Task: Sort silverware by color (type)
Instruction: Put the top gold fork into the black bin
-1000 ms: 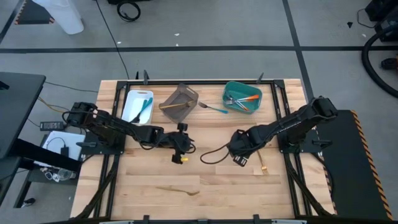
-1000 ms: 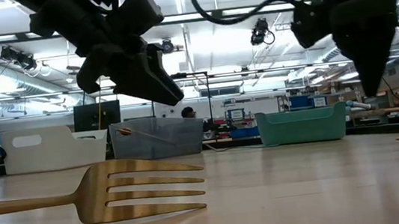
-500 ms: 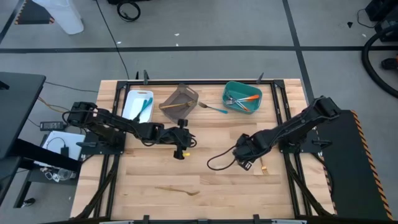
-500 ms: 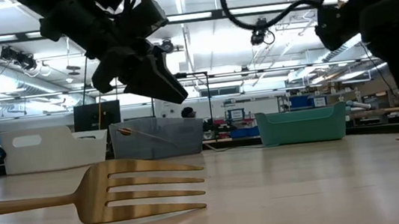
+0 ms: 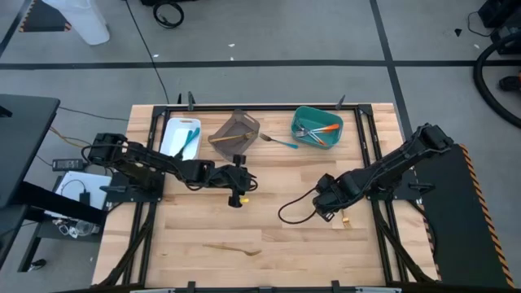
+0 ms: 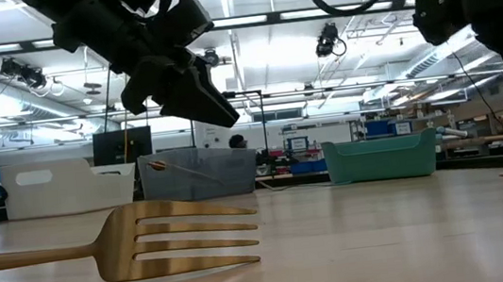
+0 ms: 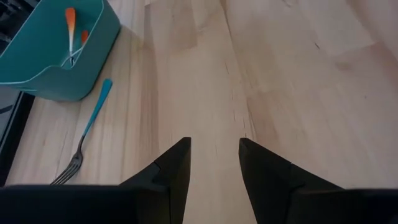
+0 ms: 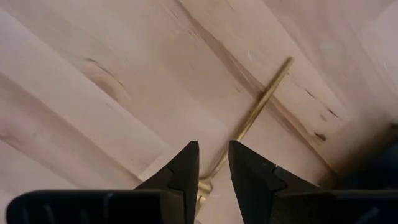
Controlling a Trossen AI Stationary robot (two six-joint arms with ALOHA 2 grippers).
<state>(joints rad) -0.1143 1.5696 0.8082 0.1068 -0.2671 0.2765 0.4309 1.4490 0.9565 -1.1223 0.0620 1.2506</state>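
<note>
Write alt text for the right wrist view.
The right gripper hangs open just above a slim gold utensil lying flat on the pale wooden table, its two dark fingers on either side of the utensil's near end.

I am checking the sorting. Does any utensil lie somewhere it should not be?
Yes. One blue-handled fork lies on the table between the grey-brown bin and the teal bin, inside neither. Two gold forks also lie loose: one near the front edge, one under the right claw.
</note>
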